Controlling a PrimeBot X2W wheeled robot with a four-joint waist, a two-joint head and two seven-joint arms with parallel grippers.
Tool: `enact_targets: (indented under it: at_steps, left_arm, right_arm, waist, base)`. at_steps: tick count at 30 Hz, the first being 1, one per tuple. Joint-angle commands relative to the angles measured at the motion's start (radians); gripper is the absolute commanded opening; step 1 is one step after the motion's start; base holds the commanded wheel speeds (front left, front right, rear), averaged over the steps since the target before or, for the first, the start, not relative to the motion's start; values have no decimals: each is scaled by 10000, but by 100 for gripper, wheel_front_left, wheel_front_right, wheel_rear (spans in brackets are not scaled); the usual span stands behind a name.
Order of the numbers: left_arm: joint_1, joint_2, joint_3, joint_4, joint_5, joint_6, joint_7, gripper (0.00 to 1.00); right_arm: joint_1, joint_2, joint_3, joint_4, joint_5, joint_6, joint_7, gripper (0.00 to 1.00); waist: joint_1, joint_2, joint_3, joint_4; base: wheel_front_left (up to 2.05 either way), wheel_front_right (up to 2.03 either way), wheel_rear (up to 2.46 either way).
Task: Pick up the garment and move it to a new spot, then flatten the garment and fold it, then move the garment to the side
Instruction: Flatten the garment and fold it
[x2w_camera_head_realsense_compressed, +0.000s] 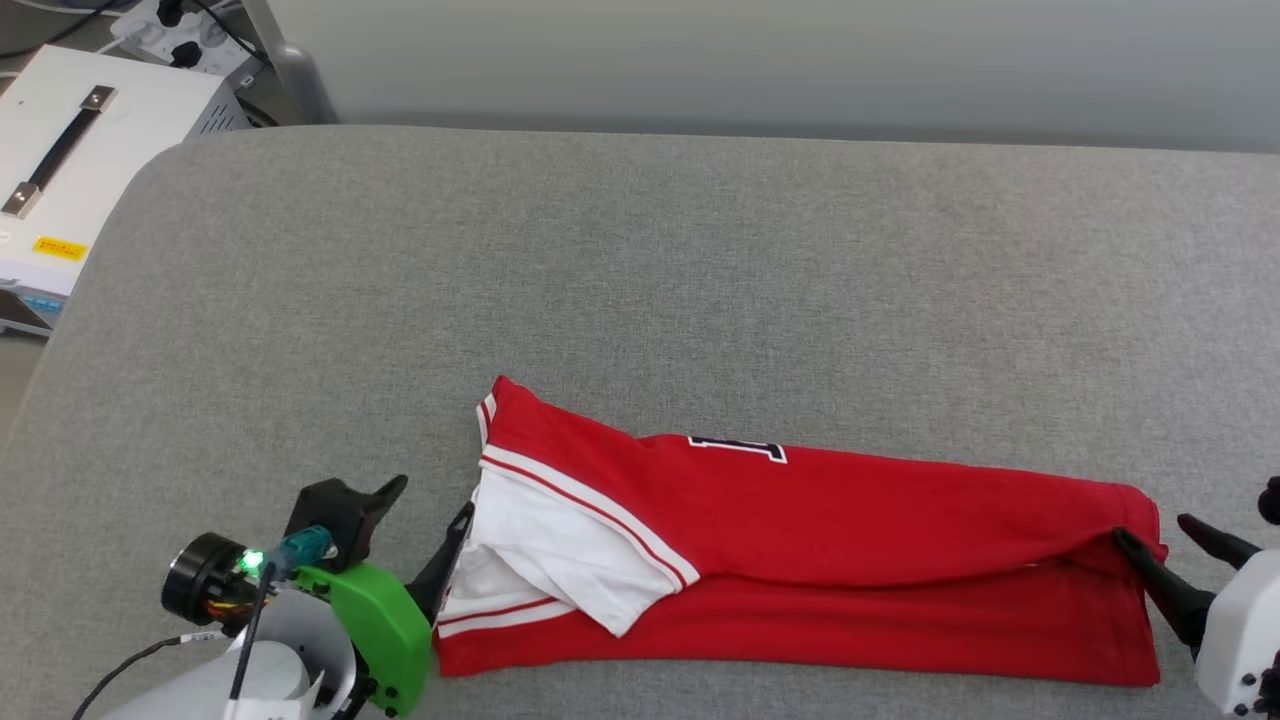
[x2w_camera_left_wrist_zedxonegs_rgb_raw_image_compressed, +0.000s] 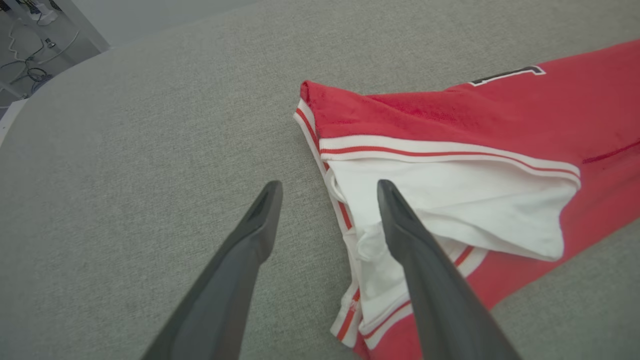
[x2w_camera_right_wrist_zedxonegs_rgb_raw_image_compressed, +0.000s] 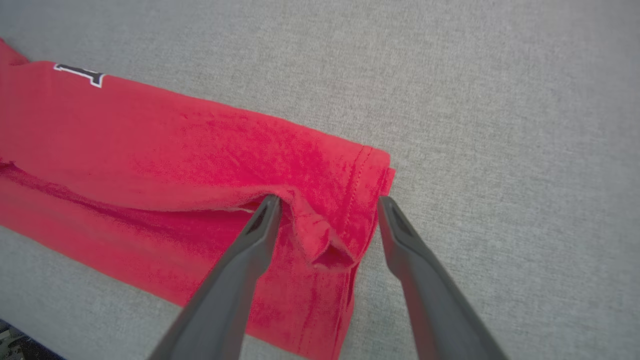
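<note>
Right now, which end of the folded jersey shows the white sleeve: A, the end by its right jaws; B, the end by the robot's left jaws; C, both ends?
B: the white sleeve lies at the end of the jersey beside the left jaws, while the end at the right jaws is plain red.

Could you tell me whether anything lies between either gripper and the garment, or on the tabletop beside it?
Nothing visible does. The open left gripper sits at the garment's sleeve end, the open right gripper straddles its hem corner, and the grey tabletop around it carries nothing.
</note>
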Motion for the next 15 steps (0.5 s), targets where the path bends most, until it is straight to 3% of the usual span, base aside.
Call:
enact_targets:
  at_steps: [1,8,12,15]
  left_arm:
    - [266,127,183,-93,119,283,-294,100]
    - [1012,122,1424,-668,415,1753,-1055,100]
    - [1530,-238,2489,-1081,1197,2343,-1089,100]
    - [2044,-572,3321,-1311,1993,2542,-1092,100]
  right_arm:
    - [120,-127,-163,-255,129,-6,65,100]
    - [142,-530,-1109,-1207,620,-6,943,100]
    - [245,-771,-1466,-1088,1065,-6,1926,100]
    - [257,-870,-1597,-851,1399,-6,2595,100]
  waist:
    - [1,0,-174,-8]
    - [1,0,-262,112]
    - [1,0,-200,227]
    - [1,0,-54,331]
  base:
    - [0,0,0]
    - [0,0,0]
    - [0,0,0]
    - [0,0,0]
